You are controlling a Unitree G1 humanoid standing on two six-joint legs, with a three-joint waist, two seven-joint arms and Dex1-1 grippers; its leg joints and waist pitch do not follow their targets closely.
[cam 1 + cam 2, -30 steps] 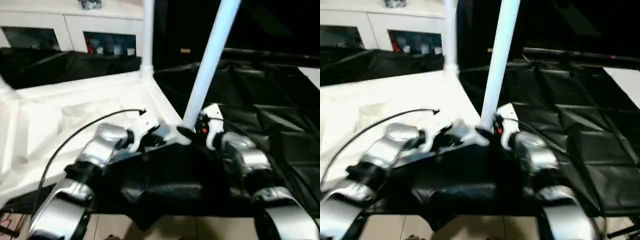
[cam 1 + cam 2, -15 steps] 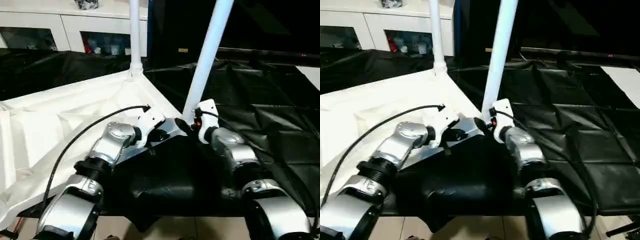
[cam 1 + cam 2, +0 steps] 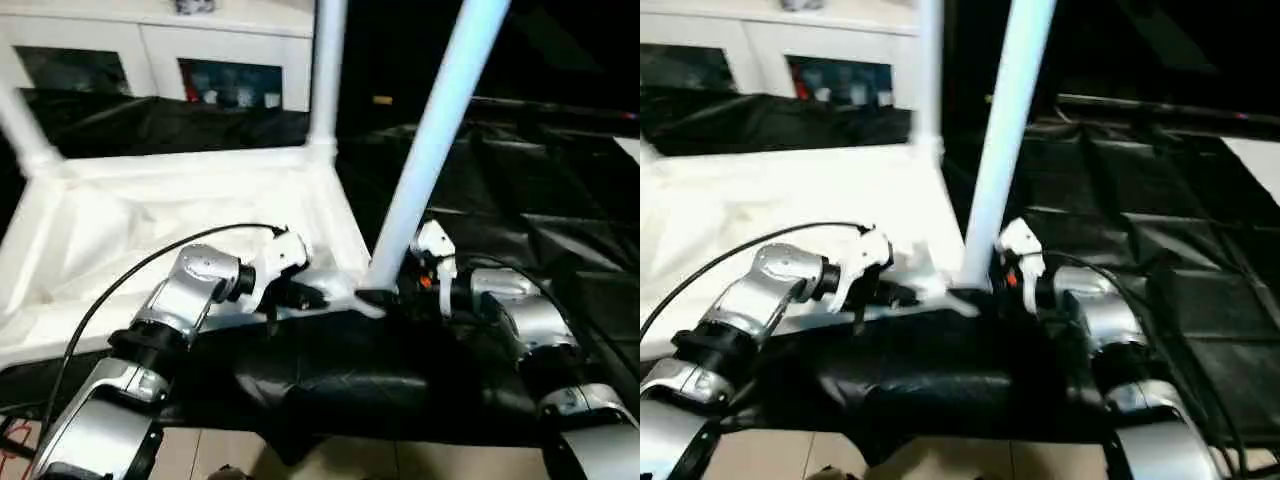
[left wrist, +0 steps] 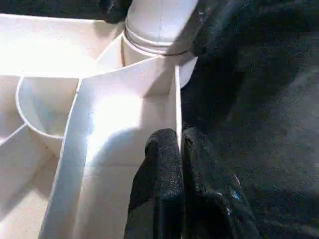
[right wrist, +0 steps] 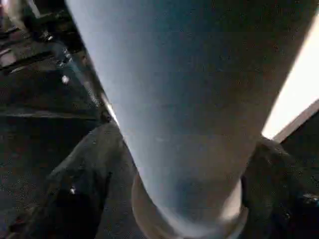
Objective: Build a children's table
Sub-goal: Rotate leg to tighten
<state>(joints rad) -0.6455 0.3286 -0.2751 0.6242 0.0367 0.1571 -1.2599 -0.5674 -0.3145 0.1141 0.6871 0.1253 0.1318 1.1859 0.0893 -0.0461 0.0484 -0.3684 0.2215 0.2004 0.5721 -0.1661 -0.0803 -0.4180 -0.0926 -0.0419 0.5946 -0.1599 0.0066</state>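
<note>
On a surface (image 3: 560,210) draped in black sheeting, the upturned white table top (image 3: 150,215) is laid, three legs rising from its corners, before a white glass-doored cabinet (image 3: 150,50). Its edge wall is pinched by the clenched left tool (image 4: 179,144); the nearest leg (image 3: 430,160) stands between the right tool's (image 3: 405,290) spread fingers.

the room is dim, and the black cloth (image 3: 560,190) swallows most light, showing only faint sheen along its creases. the white top (image 3: 150,230) glares, its ribs nearly washed out, brightest in the right eye view. the near leg (image 3: 430,160) reads pale blue, lit more on one side. both head views are softly blurred, the far leg (image 3: 326,70) and cabinet (image 3: 150,50) smeared. silver forearms carry small highlights. in the right wrist view the leg is close, out of focus, shaded below, with a bright strip at one edge.
</note>
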